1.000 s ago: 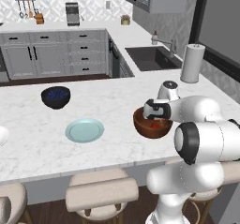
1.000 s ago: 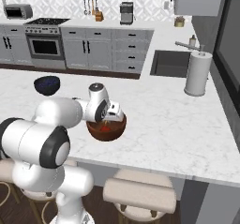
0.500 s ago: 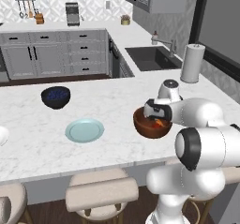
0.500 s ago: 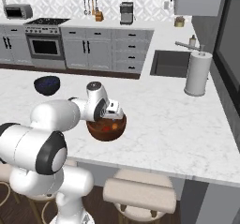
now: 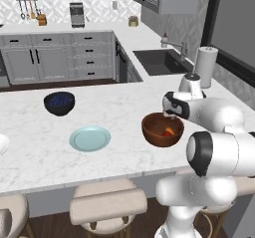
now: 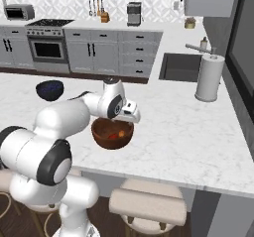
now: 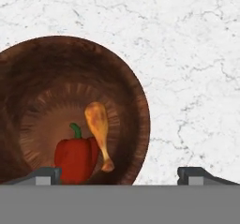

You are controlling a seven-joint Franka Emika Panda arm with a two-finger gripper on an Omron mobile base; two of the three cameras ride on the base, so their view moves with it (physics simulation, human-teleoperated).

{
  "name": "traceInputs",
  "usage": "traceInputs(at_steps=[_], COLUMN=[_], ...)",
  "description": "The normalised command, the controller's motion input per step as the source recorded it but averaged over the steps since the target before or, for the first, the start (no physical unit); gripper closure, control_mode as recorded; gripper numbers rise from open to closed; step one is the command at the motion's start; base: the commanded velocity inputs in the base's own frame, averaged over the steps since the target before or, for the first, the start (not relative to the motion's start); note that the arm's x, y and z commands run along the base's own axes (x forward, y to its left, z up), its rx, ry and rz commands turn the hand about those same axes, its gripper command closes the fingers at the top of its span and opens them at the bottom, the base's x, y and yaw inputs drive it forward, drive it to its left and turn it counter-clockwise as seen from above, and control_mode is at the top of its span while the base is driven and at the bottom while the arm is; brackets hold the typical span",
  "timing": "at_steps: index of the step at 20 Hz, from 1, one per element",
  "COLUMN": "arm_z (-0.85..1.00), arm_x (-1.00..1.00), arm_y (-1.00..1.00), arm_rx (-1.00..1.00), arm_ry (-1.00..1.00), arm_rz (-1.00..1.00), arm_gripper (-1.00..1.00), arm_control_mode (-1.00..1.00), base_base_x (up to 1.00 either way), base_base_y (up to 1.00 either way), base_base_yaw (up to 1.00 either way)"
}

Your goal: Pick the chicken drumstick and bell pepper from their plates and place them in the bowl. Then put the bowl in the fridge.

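The reddish-brown wooden bowl [image 5: 162,130] [image 6: 112,133] [image 7: 70,101] stands on the marble island near its front edge. Inside it lie the red bell pepper [image 7: 75,157] and, leaning against it, the chicken drumstick [image 7: 99,131]; both show as a red-orange patch [image 5: 167,131] [image 6: 115,134]. My gripper [image 5: 172,113] [image 6: 130,116] [image 7: 119,175] hangs just above the bowl's rim, open, its fingertips [image 7: 47,175] wide apart and holding nothing. The teal plate [image 5: 89,138] lies bare to the bowl's left, and the white plate [image 5: 2,143] peeks in at the left edge. The fridge is out of view.
A smaller dark blue-black bowl [image 5: 59,102] [image 6: 49,89] sits farther back on the island. A paper towel roll [image 5: 205,66] [image 6: 208,77] stands by the sink [image 5: 159,60] [image 6: 181,66]. Stools [image 5: 107,207] [image 6: 146,206] line the island's front edge.
The jaws have gone from shut to wide open over the bowl, and the drumstick now lies in it beside the pepper. The arm has lifted the gripper up out of the bowl.
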Motion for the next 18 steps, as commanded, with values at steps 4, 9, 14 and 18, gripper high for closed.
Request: traceInputs(at_steps=[4, 9, 14, 18], arm_z=[-0.16, -0.41, -0.32, -0.20], arm_x=[-0.08, -0.03, 0.00, 0.00], arm_y=[-0.16, -0.05, 0.00, 0.00], arm_rx=[0.06, 0.02, 0.02, 0.03], arm_ry=[0.00, 0.04, 0.02, 0.00], arm_rz=[0.01, 0.00, 0.00, 0.00], arm_gripper=[-1.00, -1.00, -1.00, -1.00], arm_control_mode=[-1.00, -1.00, -1.00, -1.00], base_base_x=[0.00, 0.00, 0.00, 0.00], base_base_y=[0.00, 0.00, 0.00, 0.00], base_base_yaw=[0.00, 0.00, 0.00, 0.00])
